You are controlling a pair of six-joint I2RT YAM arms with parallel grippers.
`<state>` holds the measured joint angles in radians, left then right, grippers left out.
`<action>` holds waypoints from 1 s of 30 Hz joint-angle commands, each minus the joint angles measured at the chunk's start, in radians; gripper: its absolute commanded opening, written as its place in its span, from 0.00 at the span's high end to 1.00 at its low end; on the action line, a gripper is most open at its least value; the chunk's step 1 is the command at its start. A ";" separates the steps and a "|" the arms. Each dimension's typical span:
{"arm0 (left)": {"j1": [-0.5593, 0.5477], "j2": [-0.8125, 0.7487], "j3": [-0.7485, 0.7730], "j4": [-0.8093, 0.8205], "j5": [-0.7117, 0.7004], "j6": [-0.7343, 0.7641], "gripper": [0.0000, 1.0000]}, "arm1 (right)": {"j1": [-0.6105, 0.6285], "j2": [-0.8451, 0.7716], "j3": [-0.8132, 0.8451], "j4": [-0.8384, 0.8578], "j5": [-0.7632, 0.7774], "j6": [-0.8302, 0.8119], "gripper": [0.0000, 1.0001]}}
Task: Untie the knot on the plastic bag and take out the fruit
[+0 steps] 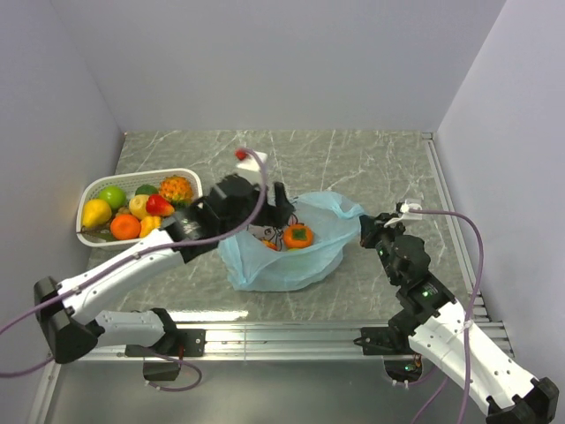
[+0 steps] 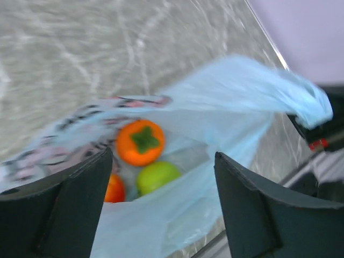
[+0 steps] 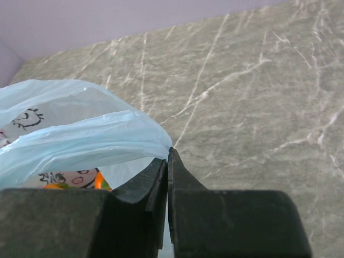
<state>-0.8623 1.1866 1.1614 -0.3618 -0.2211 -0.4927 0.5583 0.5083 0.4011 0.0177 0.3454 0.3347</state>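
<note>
White slotted basket (image 1: 150, 172) on grey marbled table (image 1: 353, 159), green apple (image 1: 112, 195) and orange pineapple-like fruit (image 1: 176, 188) inside

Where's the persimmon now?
The persimmon sits in the plastic bag mid-table, top view, just right of the left gripper, a green apple beside it.

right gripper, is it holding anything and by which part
The right gripper is shut on the plastic bag, pinching a bunched edge of its opening on the right side. The left gripper is open and holds nothing.
</note>
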 commanded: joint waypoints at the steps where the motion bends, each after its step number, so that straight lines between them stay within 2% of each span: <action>1: -0.111 0.100 0.011 0.080 -0.001 0.028 0.20 | 0.009 -0.020 -0.007 0.064 -0.045 -0.014 0.94; 6: -0.217 0.220 -0.046 0.092 0.000 -0.003 0.28 | 0.011 -0.037 -0.025 0.053 -0.048 -0.002 0.93; 14: -0.354 0.326 -0.138 0.087 0.032 -0.066 0.32 | 0.012 -0.059 -0.053 0.047 -0.056 0.012 0.94; 21: -0.484 0.433 -0.123 0.043 0.030 -0.012 0.35 | 0.012 -0.077 -0.065 0.031 -0.046 0.027 0.93; 24: -0.504 0.499 -0.091 0.005 -0.014 -0.013 0.39 | 0.014 -0.080 -0.071 0.018 -0.029 0.047 0.92; 27: -0.506 0.547 -0.078 0.006 -0.044 -0.017 0.45 | 0.014 -0.067 -0.068 -0.030 0.020 0.113 0.91; 30: -0.506 0.587 -0.054 0.003 -0.079 -0.012 0.48 | 0.012 -0.050 -0.074 -0.076 0.064 0.187 0.91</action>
<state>-1.3685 1.7519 1.0565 -0.3283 -0.2455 -0.5133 0.5663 0.4473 0.3340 -0.0357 0.3347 0.4446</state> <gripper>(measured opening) 0.534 0.089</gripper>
